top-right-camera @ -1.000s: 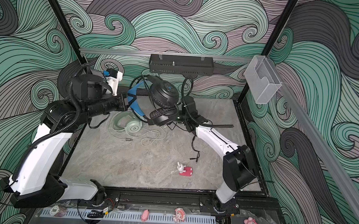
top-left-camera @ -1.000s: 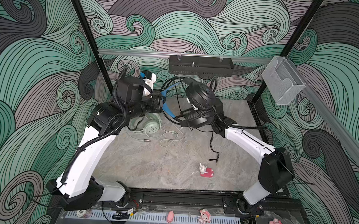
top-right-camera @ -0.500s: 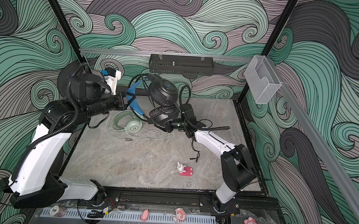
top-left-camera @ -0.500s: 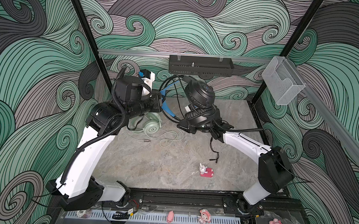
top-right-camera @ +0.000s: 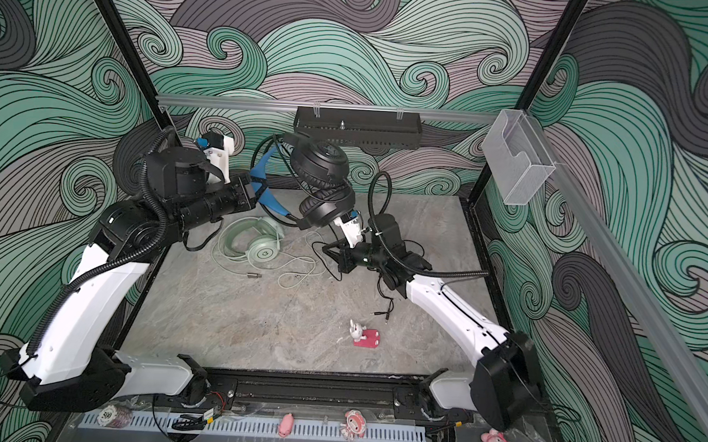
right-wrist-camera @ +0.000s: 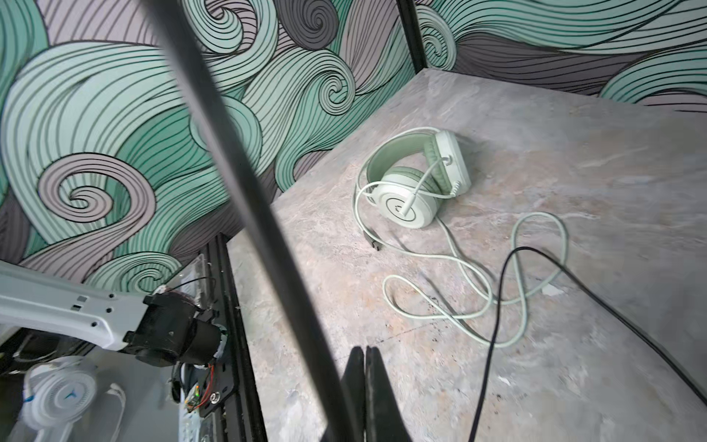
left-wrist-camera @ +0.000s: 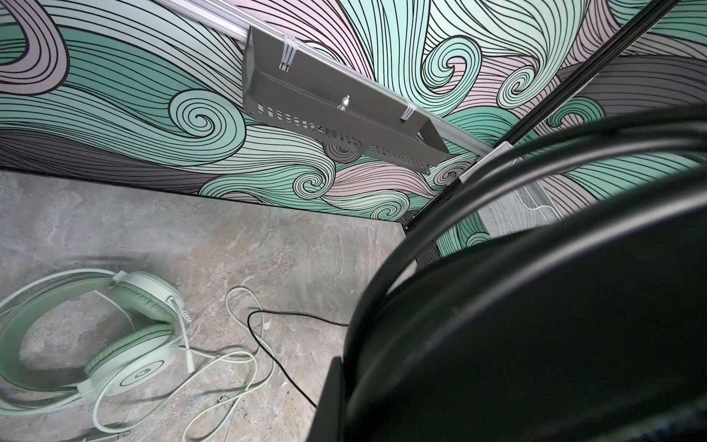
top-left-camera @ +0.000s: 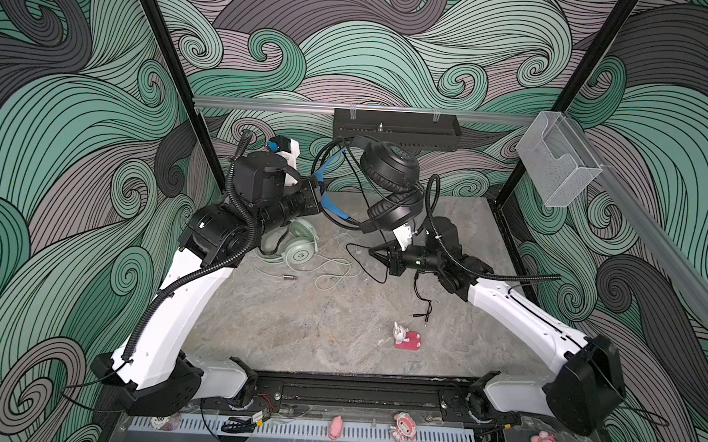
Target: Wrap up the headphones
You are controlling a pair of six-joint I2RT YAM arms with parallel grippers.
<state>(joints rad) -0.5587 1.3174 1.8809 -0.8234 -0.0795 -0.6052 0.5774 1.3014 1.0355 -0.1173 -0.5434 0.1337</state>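
The left gripper (top-left-camera: 320, 190) is clamped on the blue-lined headband of the black headset (top-left-camera: 389, 165). It holds the headset in the air over the back of the table (top-left-camera: 288, 335), ear cups hanging toward the right arm. The right gripper (top-left-camera: 371, 253) sits low, just under the lower ear cup, with its fingers (right-wrist-camera: 377, 390) pressed together. In the right wrist view the black cable (right-wrist-camera: 246, 191) runs down right past them. It looks to pass beside the fingers rather than between them, so I cannot say for sure that it is caught.

As I judge the progress, some turns seem to be on: a few black loops show around the headband near the left gripper in both top views. The rest is not wound. A slack length lies on the table, curling past the right gripper and ending in plugs (top-left-camera: 418, 315) well in front of it. That tail has yet to go round the headset.

The mint headset (top-left-camera: 299, 250) lies flat on the table below the left wrist, with nothing touching it. Its mint cable (right-wrist-camera: 459, 317) sprawls in loose curves beside it. None of that one is wrapped, so I would put the job at under half done
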